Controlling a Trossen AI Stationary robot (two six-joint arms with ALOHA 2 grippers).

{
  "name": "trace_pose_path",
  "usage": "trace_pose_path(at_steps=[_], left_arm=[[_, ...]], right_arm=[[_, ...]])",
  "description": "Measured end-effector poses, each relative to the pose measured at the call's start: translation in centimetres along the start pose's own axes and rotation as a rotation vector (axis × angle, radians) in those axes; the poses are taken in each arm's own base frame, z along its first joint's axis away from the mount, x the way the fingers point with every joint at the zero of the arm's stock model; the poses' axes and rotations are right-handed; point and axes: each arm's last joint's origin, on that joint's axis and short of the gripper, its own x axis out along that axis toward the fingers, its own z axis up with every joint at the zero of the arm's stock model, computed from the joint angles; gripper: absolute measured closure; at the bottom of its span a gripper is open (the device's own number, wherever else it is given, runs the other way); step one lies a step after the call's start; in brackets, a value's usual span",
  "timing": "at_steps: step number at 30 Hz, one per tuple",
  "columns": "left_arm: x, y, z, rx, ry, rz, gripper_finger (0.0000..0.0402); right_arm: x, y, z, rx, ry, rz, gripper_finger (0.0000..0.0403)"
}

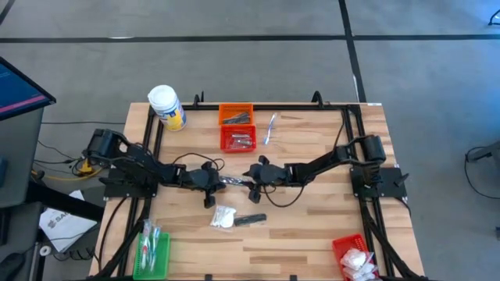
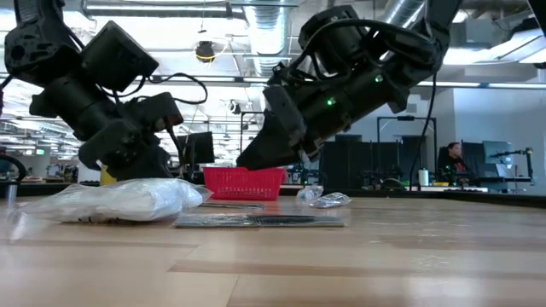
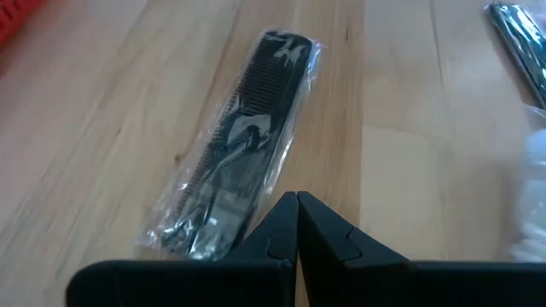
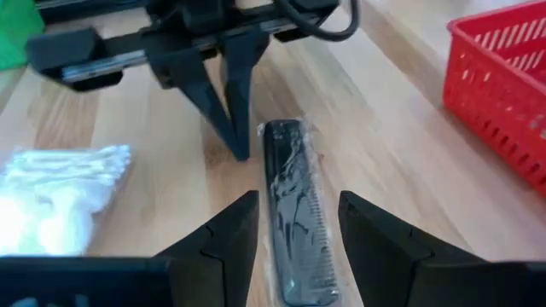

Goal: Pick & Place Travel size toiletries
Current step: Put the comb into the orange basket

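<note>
A dark comb in a clear plastic wrapper [image 4: 294, 213] lies flat on the wooden table [image 1: 312, 226], between my two grippers near the table's middle [image 1: 234, 182]. My right gripper [image 4: 297, 223] is open, and one finger stands on either side of the comb's end without touching it. My left gripper [image 3: 297, 205] is shut, its tips down at the table beside the comb's other end [image 4: 277, 132]. A white packet [image 1: 223, 218] and a dark slim item [image 1: 251, 220] lie nearer the front edge. My left gripper's shut tips [image 4: 241, 152] come slanting down from the table's left and stand right beside the wrapper's edge [image 3: 256, 223]. I cannot tell whether they touch it.
An orange basket [image 1: 236, 115] and a red basket [image 1: 238, 139] stand behind the grippers, with a clear stick [image 1: 269, 127] beside them and a white jar [image 1: 166, 107] at the far left. A green basket [image 1: 152, 251] and another red basket [image 1: 355, 254] sit at the front corners.
</note>
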Motion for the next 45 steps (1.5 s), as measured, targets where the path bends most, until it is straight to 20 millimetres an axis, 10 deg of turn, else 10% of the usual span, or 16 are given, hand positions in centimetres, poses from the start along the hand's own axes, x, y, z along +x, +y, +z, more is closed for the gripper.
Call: trace_pose_path(at_steps=[45], left_arm=[[-0.35, -0.09, 0.31, 0.028, -0.043, 0.086, 0.0402]], right_arm=[[0.04, -0.31, -0.24, 0.0, 0.031, -0.014, 0.0199]])
